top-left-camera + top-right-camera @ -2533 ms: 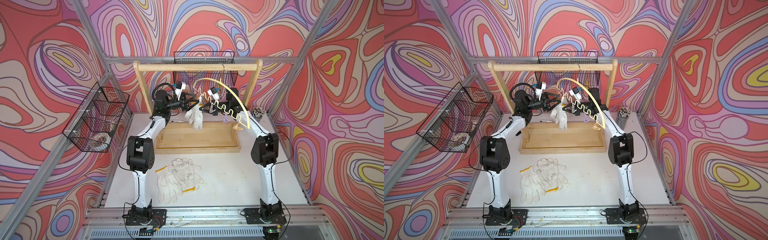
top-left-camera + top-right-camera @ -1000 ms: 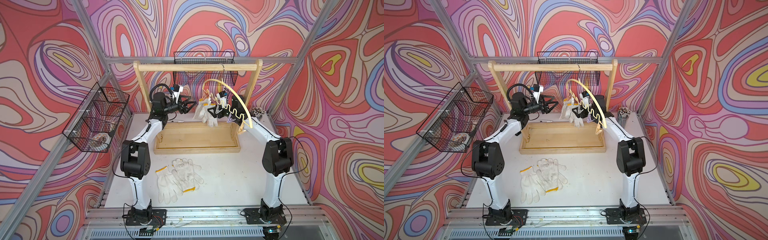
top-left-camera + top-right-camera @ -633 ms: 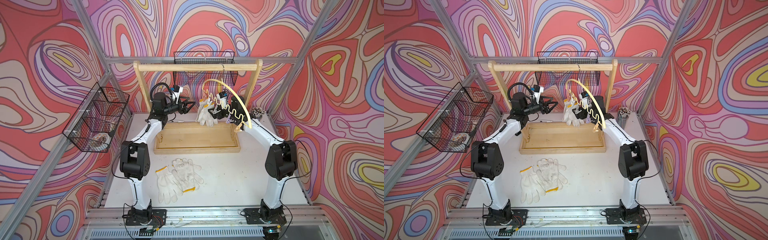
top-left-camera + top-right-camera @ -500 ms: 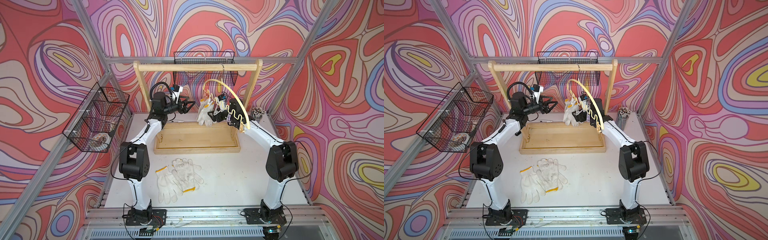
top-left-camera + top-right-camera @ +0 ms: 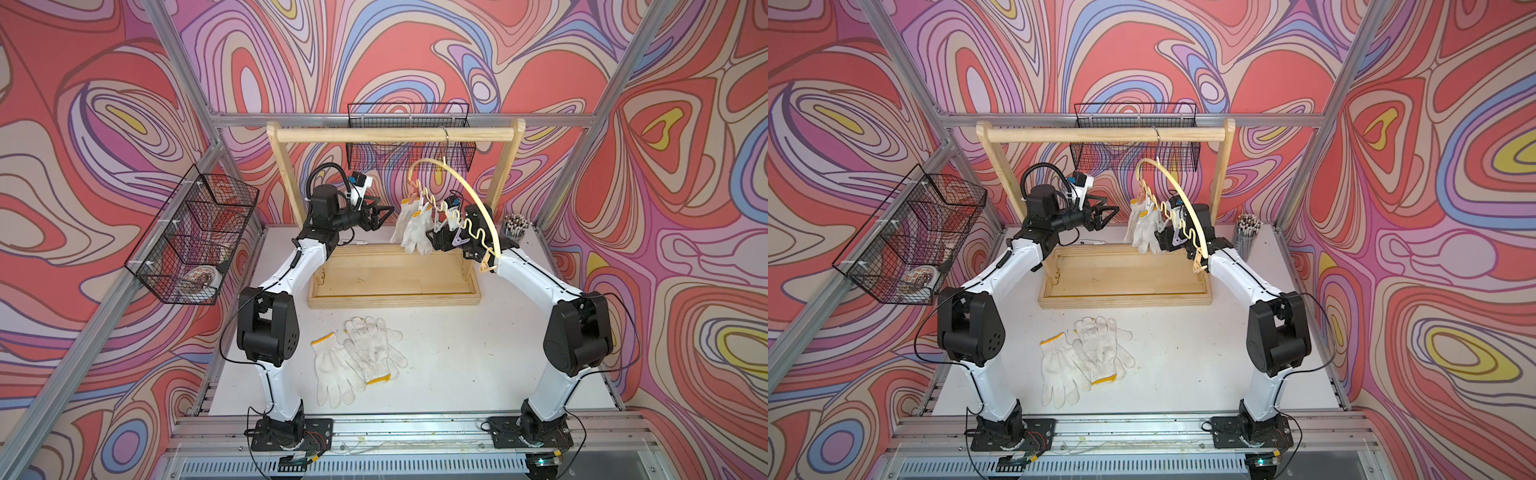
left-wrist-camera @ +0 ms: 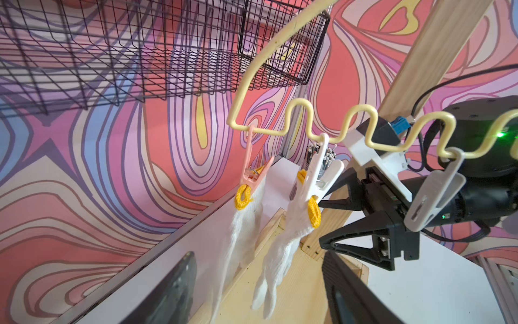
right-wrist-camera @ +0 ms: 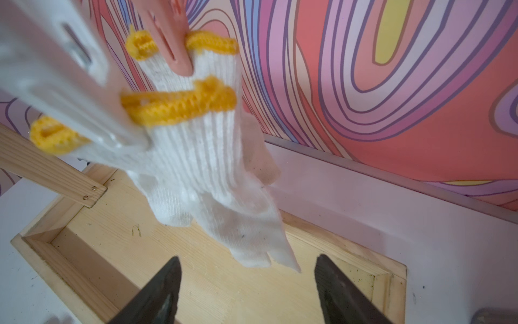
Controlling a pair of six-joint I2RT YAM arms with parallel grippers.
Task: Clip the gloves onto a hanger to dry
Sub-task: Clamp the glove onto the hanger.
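Three loose gloves (image 5: 358, 360) lie overlapped on the white table (image 5: 478, 353), toward its near edge and left of centre. Their long axes run near-to-far, two cuffs pointing far, the other near. Two hung gloves (image 5: 413, 228) dangle from clips at the left end of the hanger (image 5: 465, 193), at the far side above the wooden tray (image 5: 395, 300). Both sets of fingers are up there, spread and empty: left fingers (image 5: 380, 215) just left of the hung pair, right fingers (image 5: 434, 243) just right. The loose gloves lie below and nearer, closer to the left side, so the left fingers likely fetch.
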